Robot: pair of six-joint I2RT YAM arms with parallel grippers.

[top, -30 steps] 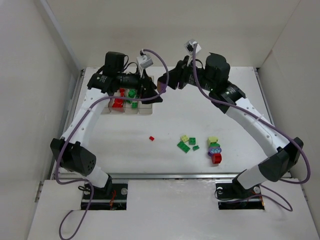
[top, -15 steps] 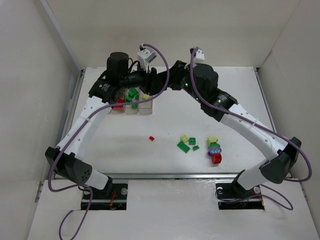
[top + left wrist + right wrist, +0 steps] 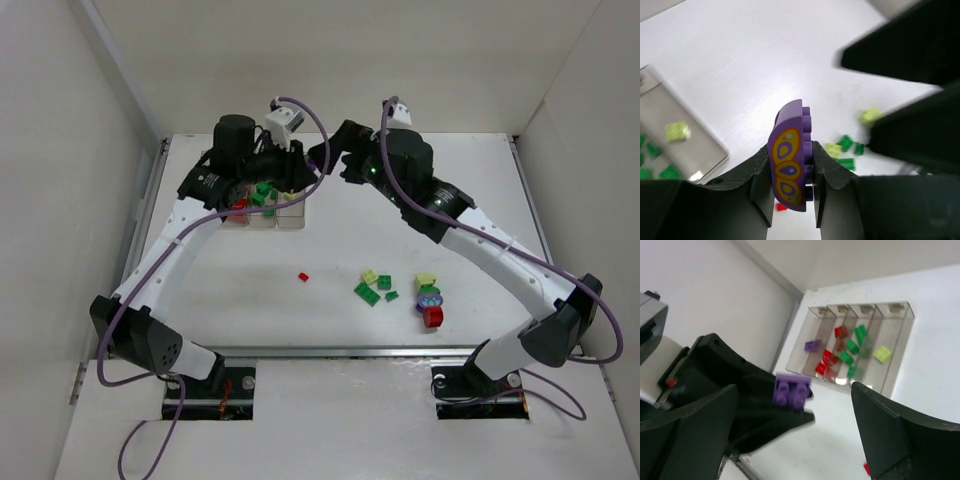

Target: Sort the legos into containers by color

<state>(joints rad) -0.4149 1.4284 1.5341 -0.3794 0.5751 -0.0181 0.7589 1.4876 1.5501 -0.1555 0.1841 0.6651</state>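
The left gripper [image 3: 790,152] is clenched on a purple rounded plastic brick with a yellow butterfly print [image 3: 788,172]. It holds the brick, as it seems, over the right end of the row of four clear plastic bins [image 3: 290,222]. The right gripper [image 3: 332,158] hangs just right of the bins, with fingers spread wide and grasping nothing.

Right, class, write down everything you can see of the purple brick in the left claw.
The purple brick looks like glossy plastic, with one rounded end and round studs on one face. Another face carries a yellow print with purple spots. It stands on edge, pinched between the two dark fingers of the left claw, clear of the white table.
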